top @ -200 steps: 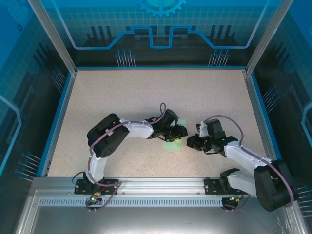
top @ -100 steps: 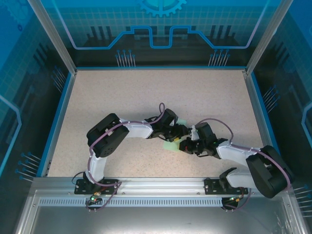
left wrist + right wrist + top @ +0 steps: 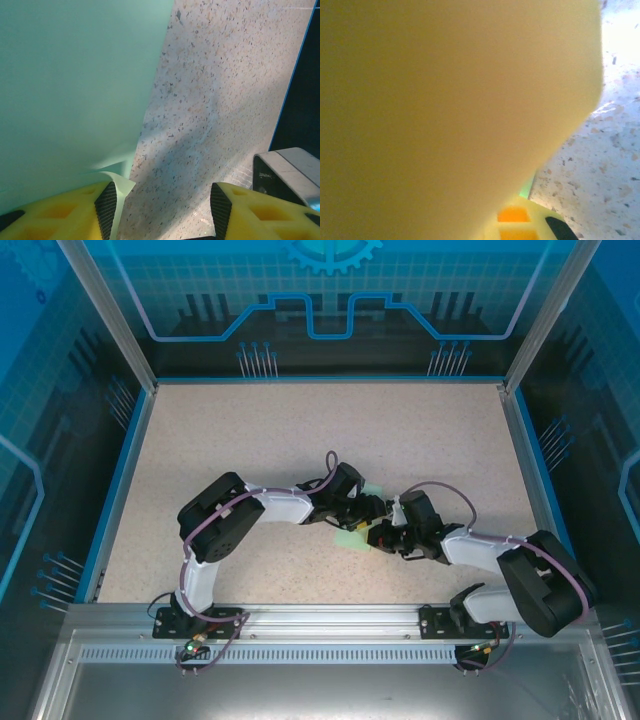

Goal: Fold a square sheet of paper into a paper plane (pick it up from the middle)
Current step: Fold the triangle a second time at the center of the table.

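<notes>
Top external: my right gripper [image 3: 380, 537] has swung in from the right. It now sits closed on the square sheet of paper [image 3: 352, 537], mid-table beside the left gripper [image 3: 370, 510].

Left wrist: the jaws are parted and the sheet's edge curls against one finger [image 3: 106, 204], unpinched.

Right wrist: a close yellow blur with a green sliver. I judge it is pressing a crease.

Square sheet of paper [image 3: 75, 90]: pale mint-green, on table [image 3: 250, 440] near centre, one corner curled up.
</notes>
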### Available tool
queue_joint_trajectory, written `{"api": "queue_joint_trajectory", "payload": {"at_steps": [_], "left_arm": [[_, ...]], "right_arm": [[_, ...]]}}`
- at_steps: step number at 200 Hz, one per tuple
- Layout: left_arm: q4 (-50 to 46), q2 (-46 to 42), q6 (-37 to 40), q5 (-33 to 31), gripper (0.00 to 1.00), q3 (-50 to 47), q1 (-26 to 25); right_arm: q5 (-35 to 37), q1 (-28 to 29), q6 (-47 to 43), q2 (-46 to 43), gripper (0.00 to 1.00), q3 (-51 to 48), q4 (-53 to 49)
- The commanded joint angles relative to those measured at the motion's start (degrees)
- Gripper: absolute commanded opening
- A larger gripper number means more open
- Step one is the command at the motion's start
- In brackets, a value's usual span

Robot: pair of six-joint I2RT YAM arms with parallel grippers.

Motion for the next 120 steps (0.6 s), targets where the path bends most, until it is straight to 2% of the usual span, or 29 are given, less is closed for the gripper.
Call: {"api": "queue_joint_trajectory", "payload": {"at_steps": [1, 45, 120], "left_arm": [[-3.1, 2.1, 0.1, -1.1, 0.56, -2.0, 0.9], [-3.3, 2.5, 0.0, -0.8, 0.56, -1.5, 1.1], [-4.1, 1.4, 0.7, -0.8, 0.57, -0.6, 2.2]], "right_arm": [[-0.5, 1.5, -1.2, 0.4, 0.0, -1.9, -3.0], [1.5, 3.3, -2.0, 1.8, 0.0, -2.3, -4.7], [7.5, 4.9, -6.3, 0.7, 0.0, -0.3, -14.1]]}}
